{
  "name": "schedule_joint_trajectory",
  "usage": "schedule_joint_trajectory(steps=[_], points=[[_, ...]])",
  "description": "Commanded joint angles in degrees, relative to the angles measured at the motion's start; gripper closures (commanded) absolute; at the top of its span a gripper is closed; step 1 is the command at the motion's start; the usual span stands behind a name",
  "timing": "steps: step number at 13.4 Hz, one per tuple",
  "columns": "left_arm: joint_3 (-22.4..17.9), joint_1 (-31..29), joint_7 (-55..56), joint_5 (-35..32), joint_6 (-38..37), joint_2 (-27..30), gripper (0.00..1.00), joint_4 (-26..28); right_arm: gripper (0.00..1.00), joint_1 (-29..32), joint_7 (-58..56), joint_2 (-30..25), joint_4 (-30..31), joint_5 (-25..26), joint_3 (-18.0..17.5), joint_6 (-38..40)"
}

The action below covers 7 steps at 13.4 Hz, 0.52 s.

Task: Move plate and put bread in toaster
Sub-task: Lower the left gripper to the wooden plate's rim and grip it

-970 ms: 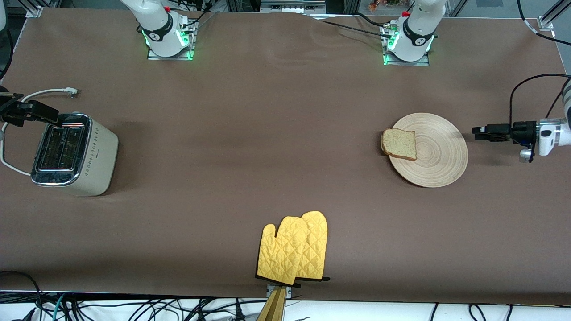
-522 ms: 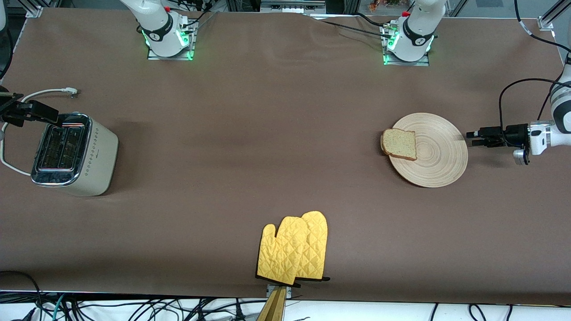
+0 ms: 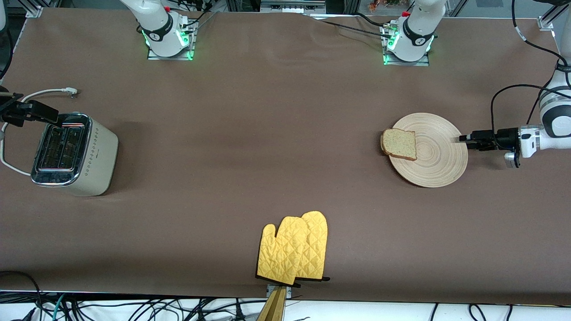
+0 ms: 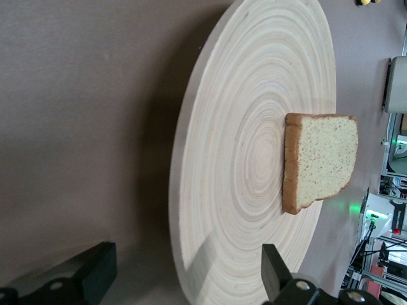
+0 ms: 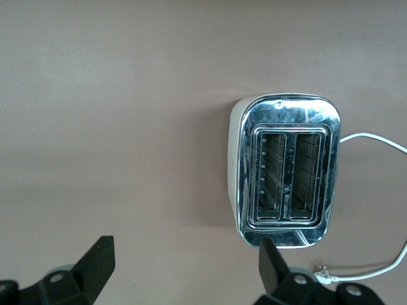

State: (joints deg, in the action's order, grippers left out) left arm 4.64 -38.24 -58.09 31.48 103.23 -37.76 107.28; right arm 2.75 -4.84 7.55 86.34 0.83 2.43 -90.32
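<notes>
1. Brown cloth covers the counter [image 3: 276,147] from one end to the other, with the two arm bases bolted along the edge farthest from the front camera.
2. At the left arm's end sits the plate [image 3: 435,154], flat on the cloth.
3. On the plate lies the bread [image 3: 399,143], resting on the part of the rim that faces the right arm's end, with its crust slightly overhanging that rim.
4. Coming in low from the left arm's end, the left tool [image 3: 464,139] is at the plate's edge; in the left wrist view its fingers [image 4: 95,276] are spread apart, one on each side of the rim, and I cannot tell whether either one touches the wood.
5. Well apart from the plate, at the right arm's end of the counter, stands the toaster [image 3: 73,154], upright, with both slots showing dark in its chrome top.
6. A white cord [image 3: 47,93] trails from the toaster across the cloth.
7. Over the toaster's end of the counter hangs the right tool [image 5: 181,270], looking straight down on the slots, with its fingers [image 5: 95,260] wide apart and nothing between them.
8. Close to the counter edge nearest the front camera, about midway along it, lie two yellow oven mitts [image 3: 294,254], one overlapping the other.
</notes>
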Motion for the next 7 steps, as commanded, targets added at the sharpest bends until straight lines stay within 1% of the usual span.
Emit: schedule_joint_trajectory(steps=[1, 3, 5, 6, 7], points=[[0.10, 0.79, -1.50, 3.15, 0.13, 0.14, 0.03, 1.00, 0.00, 0.41, 0.09, 0.36, -1.18, -0.21, -0.41, 0.67], [0.45, 1.15, -1.50, 3.15, 0.30, 0.05, 0.14, 1.35, 0.00, 0.50, 0.09, 0.28, -1.18, -0.21, -0.32, 0.67], [0.45, 1.15, -1.59, 3.24, 0.65, -0.47, 0.30, 1.44, 0.00, 0.50, 0.09, 0.28, -1.18, -0.21, -0.32, 0.67], [0.45, 1.15, -1.68, 3.24, 0.74, -0.65, 0.41, 1.44, 0.00, 0.50, 0.09, 0.28, -1.18, -0.21, -0.32, 0.67], [0.45, 1.15, -1.77, 3.41, 0.74, -0.82, 0.48, 1.44, 0.00, 0.50, 0.09, 0.36, -1.18, -0.21, -0.32, 0.59]])
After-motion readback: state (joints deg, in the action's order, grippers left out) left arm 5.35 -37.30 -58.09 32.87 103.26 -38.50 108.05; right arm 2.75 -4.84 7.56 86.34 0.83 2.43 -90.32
